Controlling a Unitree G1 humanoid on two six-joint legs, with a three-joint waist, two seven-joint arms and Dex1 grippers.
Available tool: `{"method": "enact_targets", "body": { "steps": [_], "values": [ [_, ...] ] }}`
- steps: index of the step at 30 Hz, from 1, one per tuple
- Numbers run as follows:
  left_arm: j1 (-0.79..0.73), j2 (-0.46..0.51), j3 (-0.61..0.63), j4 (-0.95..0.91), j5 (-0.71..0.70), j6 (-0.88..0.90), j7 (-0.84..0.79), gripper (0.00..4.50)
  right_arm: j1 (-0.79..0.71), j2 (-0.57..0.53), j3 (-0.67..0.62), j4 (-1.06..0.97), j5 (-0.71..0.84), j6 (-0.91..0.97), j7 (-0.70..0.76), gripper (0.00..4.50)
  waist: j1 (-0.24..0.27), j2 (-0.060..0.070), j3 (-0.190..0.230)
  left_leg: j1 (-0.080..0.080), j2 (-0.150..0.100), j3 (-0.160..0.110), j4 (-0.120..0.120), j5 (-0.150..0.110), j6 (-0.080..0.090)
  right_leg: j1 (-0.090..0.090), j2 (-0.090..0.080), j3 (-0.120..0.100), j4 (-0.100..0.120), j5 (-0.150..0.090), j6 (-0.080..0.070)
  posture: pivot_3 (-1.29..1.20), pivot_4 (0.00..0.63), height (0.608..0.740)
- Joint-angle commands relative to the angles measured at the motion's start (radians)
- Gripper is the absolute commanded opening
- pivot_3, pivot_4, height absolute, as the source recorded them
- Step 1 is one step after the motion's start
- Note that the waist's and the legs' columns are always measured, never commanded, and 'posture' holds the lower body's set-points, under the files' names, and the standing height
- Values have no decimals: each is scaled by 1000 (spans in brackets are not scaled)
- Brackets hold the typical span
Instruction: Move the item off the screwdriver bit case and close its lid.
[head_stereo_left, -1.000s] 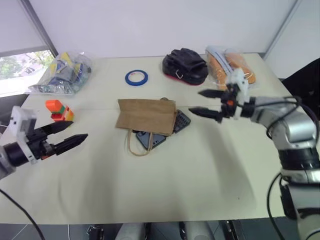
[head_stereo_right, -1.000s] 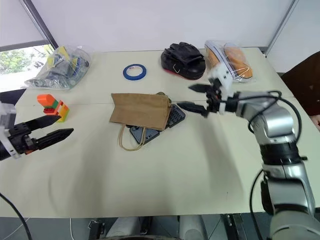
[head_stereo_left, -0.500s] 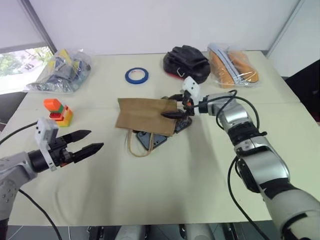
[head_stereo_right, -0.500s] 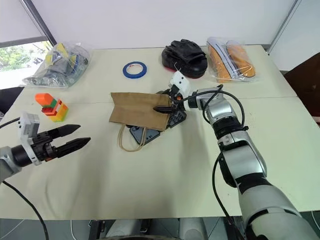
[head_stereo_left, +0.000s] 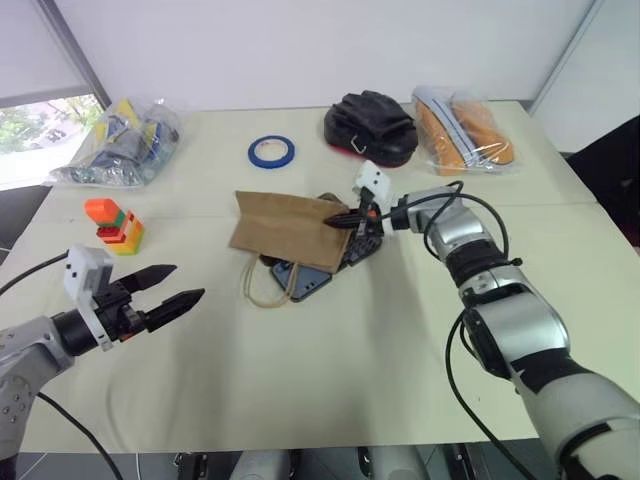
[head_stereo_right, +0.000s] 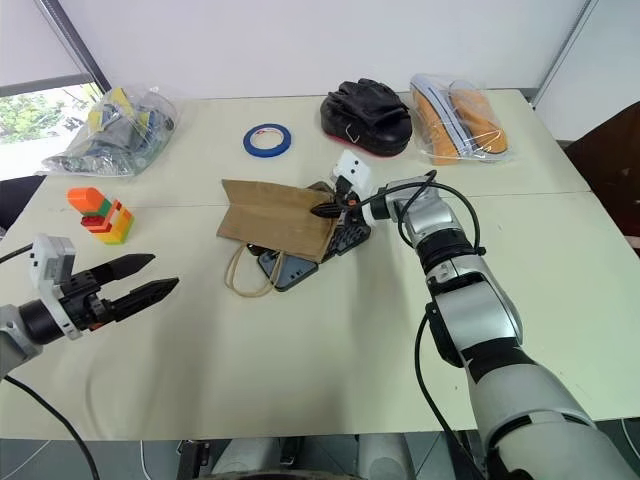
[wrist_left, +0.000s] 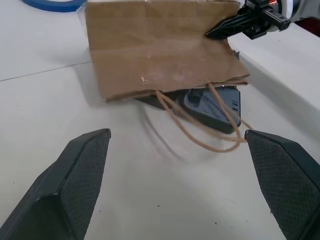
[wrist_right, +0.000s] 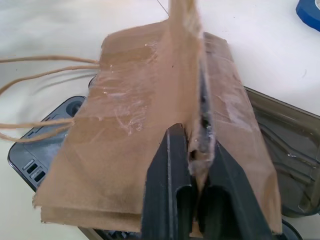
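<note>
The kraft paper bag (head_stereo_left: 283, 226) lies flat near the middle of the worktop (head_stereo_left: 420, 330), on top of the screwdriver bit case (head_stereo_left: 318, 268). The case's dark body shows under the bag's near edge, beside the looped handles (head_stereo_left: 262, 285). The smoky lid (wrist_right: 280, 145) stands open on the far right side of the bag, resting on the worktop.

The right end effector (head_stereo_left: 347, 221) has its two fingers pressed together on a raised fold at the bag's right edge; the paper is pinched between them.

The left end effector (head_stereo_left: 170, 286) hangs over the near left part of the worktop, well apart from the bag, with its fingers spread wide and nothing between them.

Toward the far edge are a blue tape roll (head_stereo_left: 271, 153) and a black leather bag (head_stereo_left: 370, 127).
</note>
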Motion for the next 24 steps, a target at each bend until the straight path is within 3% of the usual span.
{"method": "enact_targets", "body": {
  "steps": [1,7,14,21,24],
  "values": [
    [-32,8,6,-9,-6,-21,-10,4500,-55,-5,-96,-95,72,44,-15,30,1,0,0,0,0,0,0,0,0,0,0,0,0,0,0,0,150,740],
    [-140,9,-80,0,-13,0,-28,4500,15,-104,-292,-341,170,240,-227,30,14,0,0,0,-1,-1,1,0,0,0,-1,0,0,0,0,0,150,740],
    [-319,-8,-250,27,40,-31,-60,4500,292,-274,-468,-631,149,390,-509,30,12,-1,-1,0,-2,0,1,0,0,1,-2,0,-1,0,0,0,150,740],
    [-441,-44,-356,112,129,-108,-100,4500,418,-354,-541,-603,99,386,-695,30,-4,2,0,4,0,7,1,0,0,0,0,6,6,0,0,0,150,740],
    [-448,-47,-372,136,146,-119,-122,4500,442,-368,-540,-584,98,377,-703,30,-3,2,0,7,0,10,1,0,1,1,0,9,8,0,0,0,150,740]
  ]
}}
